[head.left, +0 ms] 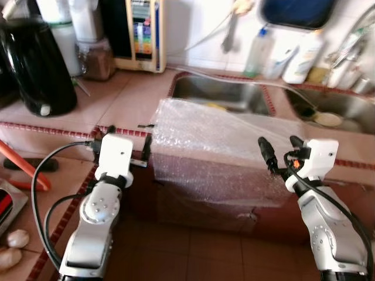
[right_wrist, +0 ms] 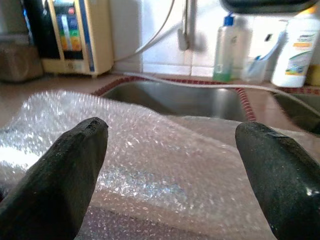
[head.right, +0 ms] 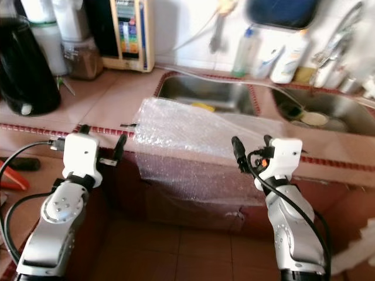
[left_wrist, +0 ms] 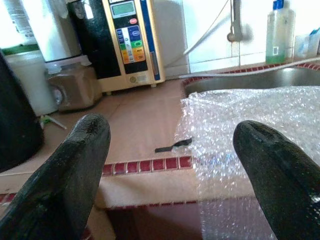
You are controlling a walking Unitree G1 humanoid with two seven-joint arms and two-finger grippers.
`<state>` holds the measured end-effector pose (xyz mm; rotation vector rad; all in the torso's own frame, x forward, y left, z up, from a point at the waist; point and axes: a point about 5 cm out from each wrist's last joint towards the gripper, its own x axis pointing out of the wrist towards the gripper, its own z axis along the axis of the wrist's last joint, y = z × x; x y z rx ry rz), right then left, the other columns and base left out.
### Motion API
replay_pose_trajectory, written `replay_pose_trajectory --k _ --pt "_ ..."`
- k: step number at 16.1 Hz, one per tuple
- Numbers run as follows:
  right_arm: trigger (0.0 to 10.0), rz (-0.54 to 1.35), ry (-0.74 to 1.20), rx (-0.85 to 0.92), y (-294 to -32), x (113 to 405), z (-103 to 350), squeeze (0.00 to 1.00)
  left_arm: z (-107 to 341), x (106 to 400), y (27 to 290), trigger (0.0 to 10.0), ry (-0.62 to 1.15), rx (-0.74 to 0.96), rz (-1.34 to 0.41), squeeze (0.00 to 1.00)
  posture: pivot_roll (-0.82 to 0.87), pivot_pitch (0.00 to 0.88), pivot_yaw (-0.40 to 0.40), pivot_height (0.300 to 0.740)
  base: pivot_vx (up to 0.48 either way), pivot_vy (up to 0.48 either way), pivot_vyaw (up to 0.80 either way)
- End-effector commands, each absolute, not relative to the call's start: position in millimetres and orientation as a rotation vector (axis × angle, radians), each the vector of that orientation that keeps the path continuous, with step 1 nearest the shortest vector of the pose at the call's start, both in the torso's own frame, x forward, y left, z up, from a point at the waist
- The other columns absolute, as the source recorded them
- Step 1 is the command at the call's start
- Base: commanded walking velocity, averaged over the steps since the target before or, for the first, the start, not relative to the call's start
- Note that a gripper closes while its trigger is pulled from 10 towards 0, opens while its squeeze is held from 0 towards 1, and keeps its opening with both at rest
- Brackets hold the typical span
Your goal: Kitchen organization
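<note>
A sheet of clear bubble wrap (head.left: pixel 211 140) lies on the tiled counter (head.left: pixel 117 99) in front of the sink (head.left: pixel 225 93) and hangs down over the counter's front edge. My left gripper (head.left: pixel 122 139) is open at the counter edge, just left of the sheet; in the left wrist view its fingers (left_wrist: pixel 75 165) frame the sheet's left border. On the sheet's right side my right gripper (head.left: pixel 281 146) is open, held in front of the hanging part. Through the right wrist view the bubble wrap (right_wrist: pixel 150 150) spreads between the fingertips (right_wrist: pixel 70 160). Neither gripper holds anything.
A black kettle (head.left: pixel 35 64), a brown jar (head.left: pixel 96 58) and a microwave oven (head.left: pixel 140 35) stand at the back left. Bottles (head.left: pixel 304 55) line the wall behind a second sink (head.left: pixel 340 108). A small black piece (left_wrist: pixel 172 145) lies by the sheet. Garlic bulbs (head.left: pixel 14 240) sit low left.
</note>
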<state>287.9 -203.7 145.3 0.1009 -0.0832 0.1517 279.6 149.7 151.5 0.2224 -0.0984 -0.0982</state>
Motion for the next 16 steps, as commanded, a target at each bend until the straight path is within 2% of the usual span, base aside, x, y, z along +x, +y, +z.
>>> replay_pose_trajectory --k 1,8,13,16 --pt "10.0 0.139 -0.092 0.114 -204.3 289.2 146.0 0.18 151.8 282.9 144.4 10.0 -0.089 0.213 -0.144 0.00 -0.04 0.000 -0.007 0.740 0.000 0.000 0.00" --pt "10.0 0.080 -0.093 0.151 -200.0 283.2 134.7 0.18 148.4 289.1 134.1 10.0 -0.045 0.185 -0.224 0.00 -0.03 0.000 0.068 0.740 0.000 0.000 0.00" --pt "10.0 0.072 -0.085 0.136 -200.7 283.4 136.0 0.18 143.2 290.0 134.0 10.0 -0.022 0.154 -0.217 0.00 -0.05 0.011 0.032 0.740 0.000 0.000 0.00" --pt "10.0 0.108 -0.075 0.125 -196.3 286.0 135.4 0.18 141.6 289.2 133.7 10.0 -0.016 0.136 -0.197 0.00 -0.04 0.024 0.009 0.740 0.000 0.000 -0.80"
